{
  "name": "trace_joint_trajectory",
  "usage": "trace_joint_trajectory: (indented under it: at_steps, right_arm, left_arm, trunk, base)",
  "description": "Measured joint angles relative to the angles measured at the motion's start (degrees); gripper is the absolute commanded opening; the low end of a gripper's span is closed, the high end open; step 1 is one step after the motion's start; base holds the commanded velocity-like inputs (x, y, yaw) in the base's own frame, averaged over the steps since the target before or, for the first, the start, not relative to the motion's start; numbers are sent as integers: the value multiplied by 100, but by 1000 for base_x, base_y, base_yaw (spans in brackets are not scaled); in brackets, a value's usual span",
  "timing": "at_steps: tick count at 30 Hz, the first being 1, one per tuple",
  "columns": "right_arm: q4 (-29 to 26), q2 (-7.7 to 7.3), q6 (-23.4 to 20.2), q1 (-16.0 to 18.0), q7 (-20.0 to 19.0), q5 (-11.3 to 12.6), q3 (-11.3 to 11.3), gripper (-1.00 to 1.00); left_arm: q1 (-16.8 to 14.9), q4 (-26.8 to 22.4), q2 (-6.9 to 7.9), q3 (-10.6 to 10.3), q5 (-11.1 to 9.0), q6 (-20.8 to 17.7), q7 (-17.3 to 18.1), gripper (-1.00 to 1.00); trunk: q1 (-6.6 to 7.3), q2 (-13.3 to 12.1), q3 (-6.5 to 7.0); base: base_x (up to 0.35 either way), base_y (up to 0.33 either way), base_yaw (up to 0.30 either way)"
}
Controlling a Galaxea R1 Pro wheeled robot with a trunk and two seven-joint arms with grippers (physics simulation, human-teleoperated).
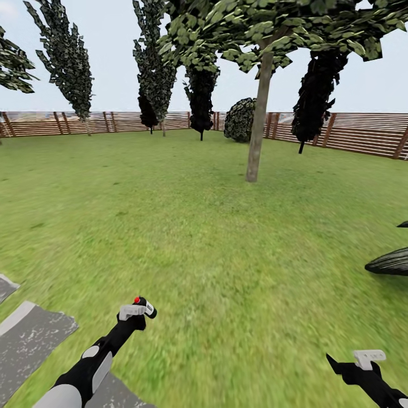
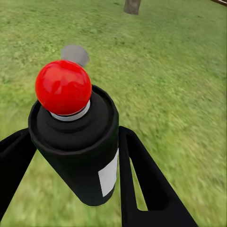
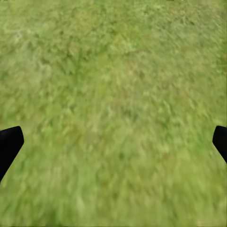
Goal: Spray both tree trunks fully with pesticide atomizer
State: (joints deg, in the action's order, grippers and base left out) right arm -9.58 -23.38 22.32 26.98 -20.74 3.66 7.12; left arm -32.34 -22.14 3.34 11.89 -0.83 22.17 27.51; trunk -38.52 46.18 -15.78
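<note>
Left gripper (image 2: pixel 71 156) clenched around pesticide atomizer (image 2: pixel 78 142) mid-body | likely light, rigid, slick; red top clear | right gripper (image 3: pixel 113 142) spread, empty | tree trunk (image 1: pixel 258 113) well ahead

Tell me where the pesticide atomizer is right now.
The pesticide atomizer is clamped in the left gripper, low on the head view's left, held above the grass beside the grey paving, well short of the tree trunk.

Black, red-topped pesticide atomizer (image 2: pixel 78 137) upright between left fingers (image 2: pixel 142 184), well short of grey-brown tree trunk (image 1: pixel 258 122).
</note>
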Motion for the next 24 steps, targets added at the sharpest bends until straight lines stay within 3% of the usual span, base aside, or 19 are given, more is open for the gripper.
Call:
trace_joint_trajectory:
  at_steps: [24]
  right_arm:
    - [0, 0, 0, 0, 0, 1, 1, 100]
  left_arm:
    - [0, 0, -1, -4, 5, 9, -1, -100]
  trunk:
    - [-3, -1, 0]
  base:
    - [317, -45, 0]
